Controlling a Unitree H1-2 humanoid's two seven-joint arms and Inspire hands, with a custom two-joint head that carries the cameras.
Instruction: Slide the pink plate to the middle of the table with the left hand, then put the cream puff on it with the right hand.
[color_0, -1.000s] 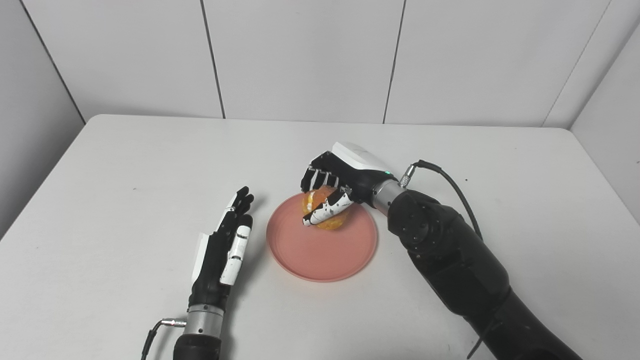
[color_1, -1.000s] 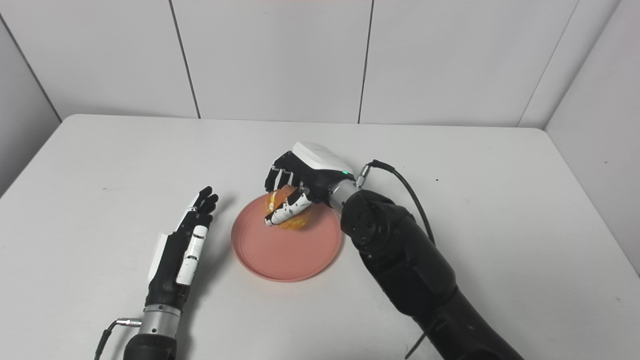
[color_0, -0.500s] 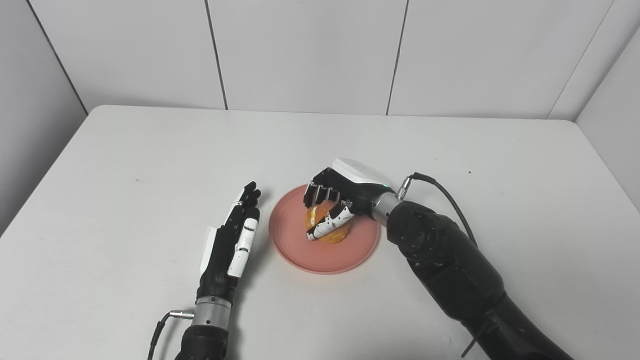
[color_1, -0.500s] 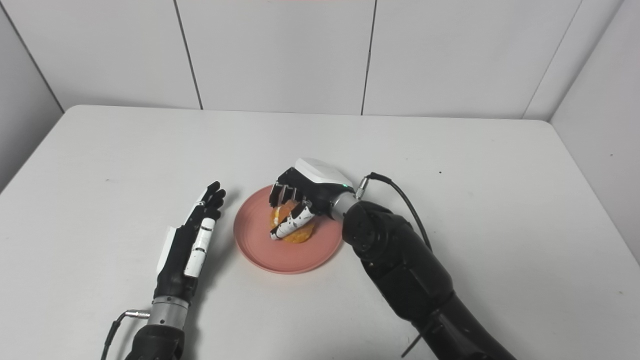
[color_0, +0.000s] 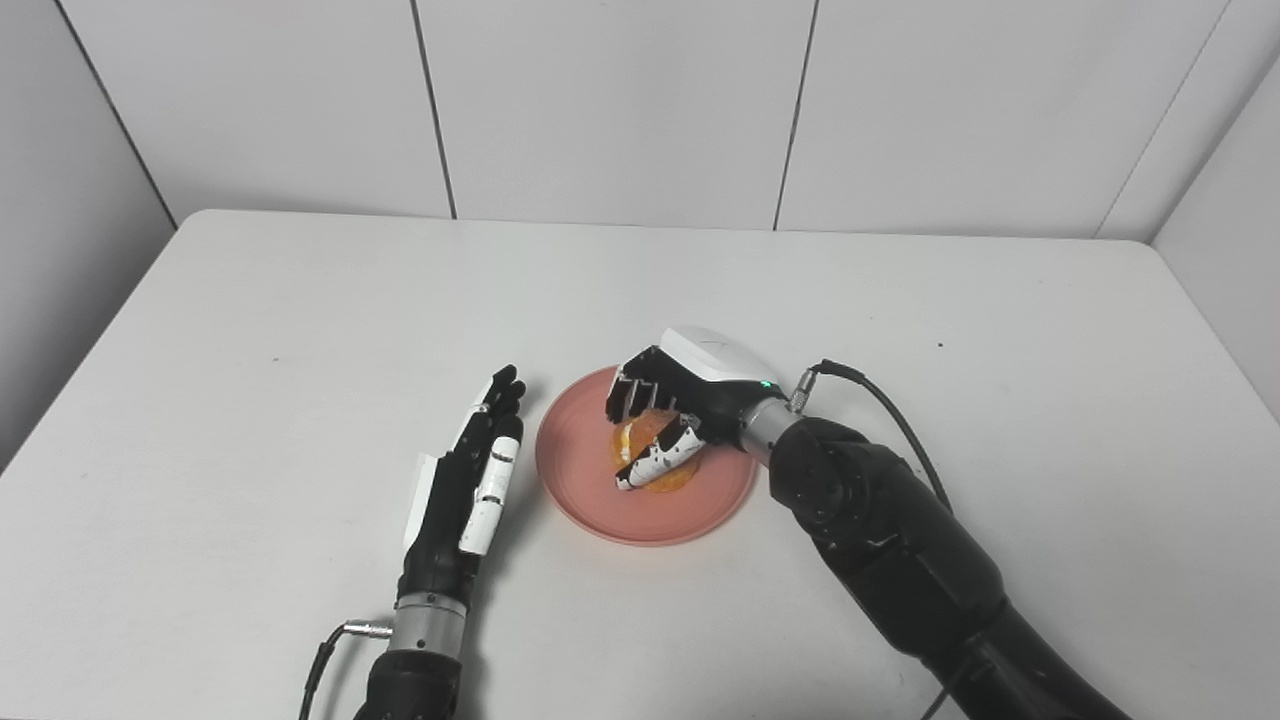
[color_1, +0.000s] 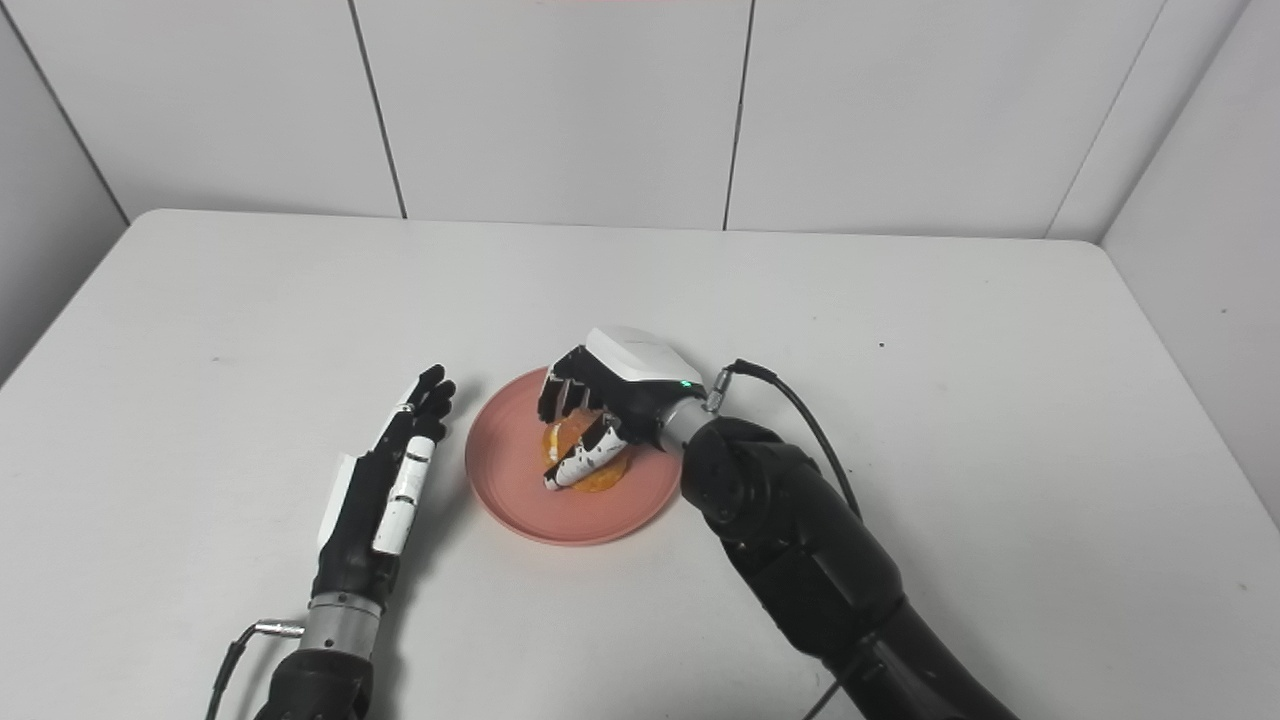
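The pink plate lies near the middle of the white table. An orange-gold cream puff sits low on the plate's centre. My right hand is shut on it, fingers curled over the far side and thumb across the near side, hiding much of the puff. Just left of the plate, my left hand lies open and flat with its fingers straight, pointing away from me. It stays a small gap away from the rim.
A black cable loops from the right wrist over the table. Grey wall panels close in the table at the back and on both sides. Bare tabletop surrounds the plate.
The camera tilted, shifting the whole picture. Relative to the plate, my right hand has come down and toward its centre with the puff. The left hand has stayed beside the plate.
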